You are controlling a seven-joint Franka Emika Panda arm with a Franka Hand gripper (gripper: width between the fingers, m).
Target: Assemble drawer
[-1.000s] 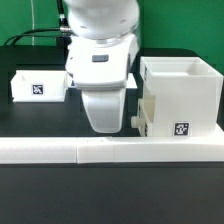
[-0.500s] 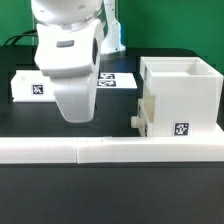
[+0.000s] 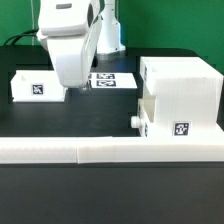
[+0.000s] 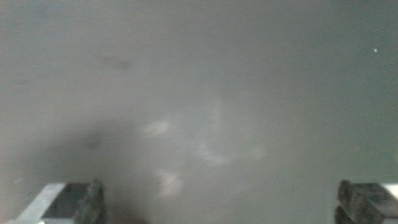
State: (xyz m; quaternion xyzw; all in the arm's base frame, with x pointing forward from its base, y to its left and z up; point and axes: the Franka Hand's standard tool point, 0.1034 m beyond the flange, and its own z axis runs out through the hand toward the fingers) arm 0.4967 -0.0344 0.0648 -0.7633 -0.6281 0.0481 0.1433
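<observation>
The white box casing (image 3: pixel 182 88) stands at the exterior view's right, with a tag low on its near side. One knobbed tray (image 3: pixel 146 118) sits in its lower part, its knob (image 3: pixel 135 121) pointing to the exterior view's left. The second small tray (image 3: pixel 36 85) lies apart at the far left, tag facing me. My gripper (image 3: pixel 72 82) hangs just beside that left tray, above the black table; its fingers are hard to make out there. In the wrist view my gripper (image 4: pixel 221 205) is open, fingertips (image 4: pixel 75 203) wide apart, with only blurred grey table between them.
The long low white wall (image 3: pixel 100 150) runs along the front, and the casing stands against it. The marker board (image 3: pixel 113 80) lies flat on the table behind the arm. Cables and a white stand are at the back.
My arm has swung from beside the casing's knobbed tray to the exterior view's left and farther back, ending next to the left tray. The parts have not moved.
</observation>
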